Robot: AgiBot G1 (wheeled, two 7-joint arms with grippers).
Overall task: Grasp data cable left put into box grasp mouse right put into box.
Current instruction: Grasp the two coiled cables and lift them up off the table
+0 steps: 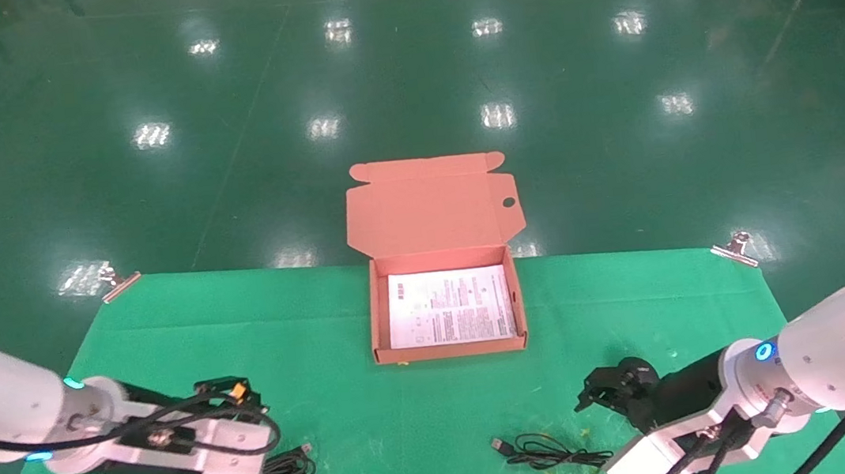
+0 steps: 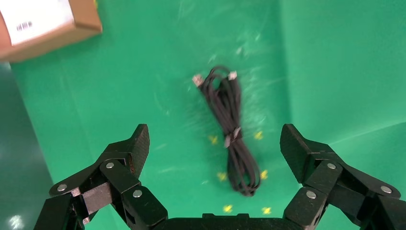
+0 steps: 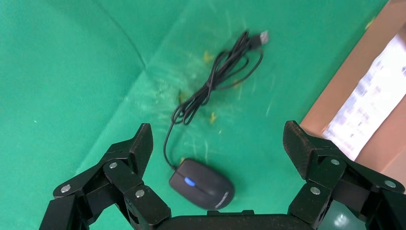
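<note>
box: shallow orange-brown cardboard mailer, lid flap open and leaning back, round hole in flap, white printed leaflet on floor; nothing else inside.
data cable: thin black looped bundle, tied mid-length, metal-tipped plugs at one end; flat on cloth, well left of box, nearer the robot.
mouse: small black oval, blue light on top; right of box, nearer the robot, cord loosely coiled beside it.

Head view: left arm covers most of the cable; the mouse is partly hidden behind the right end effector; leaflet print unreadable.
</note>
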